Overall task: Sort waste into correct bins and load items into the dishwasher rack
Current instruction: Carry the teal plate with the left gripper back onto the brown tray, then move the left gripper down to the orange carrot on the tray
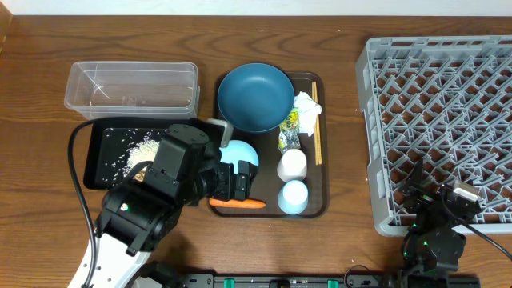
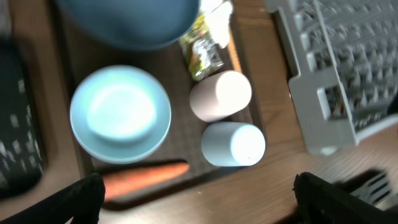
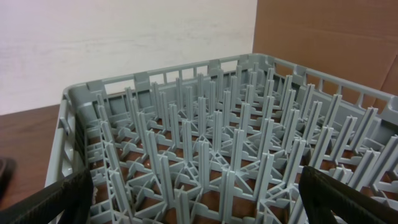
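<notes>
Noting the carrot [image 2: 146, 177]: it lies at the near edge of the tray [image 2: 183, 124], just beside the plate [image 2: 120, 112]. Its long axis runs finger to finger of your left gripper [image 2: 199, 199], whose jaws are wide apart and empty. You will likely need a wrist turn before closing. The right gripper [image 3: 196, 193], also spread, hangs over the rack [image 3: 199, 143], well apart.

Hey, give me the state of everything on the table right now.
Left gripper: open, empty.
Right gripper: open, empty.
Rack: empty.
Black tray: holds rice.
Tub: looks empty.
Plate: empty.
Bowl: upright, empty.
Carrot: lying on serving tray.
Cups: on serving tray.
Wrapper: crumpled.
Tissue: crumpled.
</notes>
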{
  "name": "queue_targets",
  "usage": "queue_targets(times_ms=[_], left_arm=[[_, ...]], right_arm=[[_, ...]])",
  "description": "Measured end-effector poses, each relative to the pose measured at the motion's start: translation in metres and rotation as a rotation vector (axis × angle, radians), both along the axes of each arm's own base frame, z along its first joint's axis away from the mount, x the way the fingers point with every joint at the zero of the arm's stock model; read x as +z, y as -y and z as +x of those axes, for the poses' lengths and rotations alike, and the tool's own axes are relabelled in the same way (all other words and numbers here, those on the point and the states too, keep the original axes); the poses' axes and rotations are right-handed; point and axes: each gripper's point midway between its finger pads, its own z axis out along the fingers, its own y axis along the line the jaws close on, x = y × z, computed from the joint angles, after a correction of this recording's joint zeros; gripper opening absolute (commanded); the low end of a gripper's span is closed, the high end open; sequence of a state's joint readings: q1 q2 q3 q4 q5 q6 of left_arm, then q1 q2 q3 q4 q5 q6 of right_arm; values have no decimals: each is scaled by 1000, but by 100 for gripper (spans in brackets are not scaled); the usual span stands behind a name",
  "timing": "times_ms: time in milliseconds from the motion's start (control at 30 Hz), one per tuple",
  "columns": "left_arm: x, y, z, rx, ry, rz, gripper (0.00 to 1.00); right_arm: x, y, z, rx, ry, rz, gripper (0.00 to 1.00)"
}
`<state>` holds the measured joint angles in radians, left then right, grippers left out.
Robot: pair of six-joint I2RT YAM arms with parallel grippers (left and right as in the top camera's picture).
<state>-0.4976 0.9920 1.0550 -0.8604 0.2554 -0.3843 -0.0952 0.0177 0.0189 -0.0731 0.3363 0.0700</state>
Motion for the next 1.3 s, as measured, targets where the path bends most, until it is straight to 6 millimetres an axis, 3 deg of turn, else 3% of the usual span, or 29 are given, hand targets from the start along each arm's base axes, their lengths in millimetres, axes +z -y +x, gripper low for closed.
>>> queue_targets(times_ms=[100,333,467,767,1033,1300], left_arm=[[-14,-9,-3,194,-143,-38,98],[-68,-44,-25,731,-484,-14,98],[-88,-53,-32,941,-574,-19,98],[-102,-59,-26,1140,-604,-30,98],[-132,-49,-41,1209,-666,31,98],[-136,-47,-41,1235,-681,17,98]], right_arm=[[0,0,0,0,0,0,99],[0,0,0,0,0,0,99],[0,0,0,0,0,0,99],[0,0,0,0,0,0,99],[0,0,0,0,0,0,99],[0,0,0,0,0,0,99]])
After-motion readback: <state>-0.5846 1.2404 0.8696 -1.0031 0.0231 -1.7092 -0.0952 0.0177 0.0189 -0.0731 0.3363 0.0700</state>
